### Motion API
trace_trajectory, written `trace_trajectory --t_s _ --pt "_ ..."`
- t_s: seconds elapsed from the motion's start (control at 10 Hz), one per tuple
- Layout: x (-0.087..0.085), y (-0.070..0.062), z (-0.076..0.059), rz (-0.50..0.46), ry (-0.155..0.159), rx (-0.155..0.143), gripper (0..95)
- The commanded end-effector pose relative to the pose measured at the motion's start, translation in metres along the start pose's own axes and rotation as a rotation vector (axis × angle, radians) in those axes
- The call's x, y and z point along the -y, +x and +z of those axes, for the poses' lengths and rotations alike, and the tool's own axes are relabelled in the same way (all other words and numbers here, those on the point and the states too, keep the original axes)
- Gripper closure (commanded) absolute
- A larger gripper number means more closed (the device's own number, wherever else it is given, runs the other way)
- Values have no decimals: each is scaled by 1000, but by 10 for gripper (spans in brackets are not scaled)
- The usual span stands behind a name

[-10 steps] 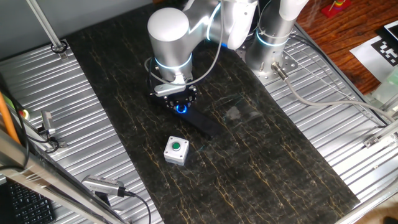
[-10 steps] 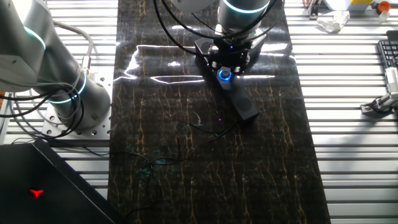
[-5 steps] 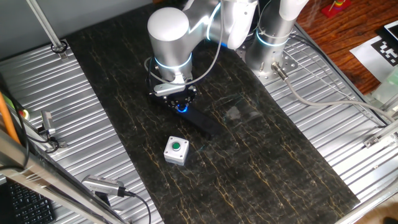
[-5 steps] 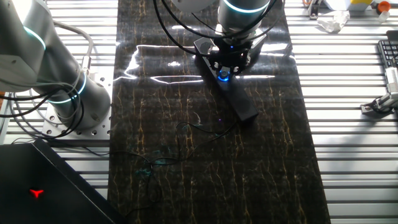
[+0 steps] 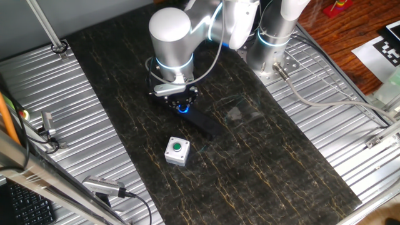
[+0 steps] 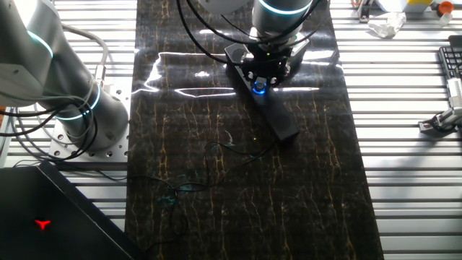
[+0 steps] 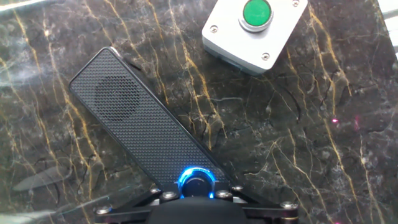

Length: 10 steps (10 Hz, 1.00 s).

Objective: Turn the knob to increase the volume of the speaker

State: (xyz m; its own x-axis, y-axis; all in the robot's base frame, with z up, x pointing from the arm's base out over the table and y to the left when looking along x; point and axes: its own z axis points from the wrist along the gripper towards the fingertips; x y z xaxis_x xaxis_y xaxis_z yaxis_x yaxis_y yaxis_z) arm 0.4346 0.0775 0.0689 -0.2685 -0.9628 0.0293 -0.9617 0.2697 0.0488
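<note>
Since the tool (image 5: 182,106) sits right down over the knob (image 7: 197,181) in the middle of the speaker (image 7: 134,127) on the tabletop (image 5: 262,162), reaching looks done. Can't tell if it's clamped on. Turning probably remains, honestly.

You see the speaker (image 7: 140,127) as a long, slim black bar with a fine mesh face and rounded ends, lying flat on the dark marbled surface (image 7: 323,162) and running diagonally from the upper left of the hand view toward the bottom centre. A round driver shows faintly under the mesh near its upper-left end. At its middle sits the knob (image 7: 197,182), a small round black dial ringed by a glowing blue light, partly hidden by the gripper near the frame's bottom edge.
</note>
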Motion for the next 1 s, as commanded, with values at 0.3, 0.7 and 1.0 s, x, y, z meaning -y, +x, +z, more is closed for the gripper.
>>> trace_trajectory --t_s 0.3,0.7,1.0 --pt "0 0 1 100 -8 1 760" --pt "0 0 1 169 -14 -1 760" --pt "0 0 1 264 -20 4 760"
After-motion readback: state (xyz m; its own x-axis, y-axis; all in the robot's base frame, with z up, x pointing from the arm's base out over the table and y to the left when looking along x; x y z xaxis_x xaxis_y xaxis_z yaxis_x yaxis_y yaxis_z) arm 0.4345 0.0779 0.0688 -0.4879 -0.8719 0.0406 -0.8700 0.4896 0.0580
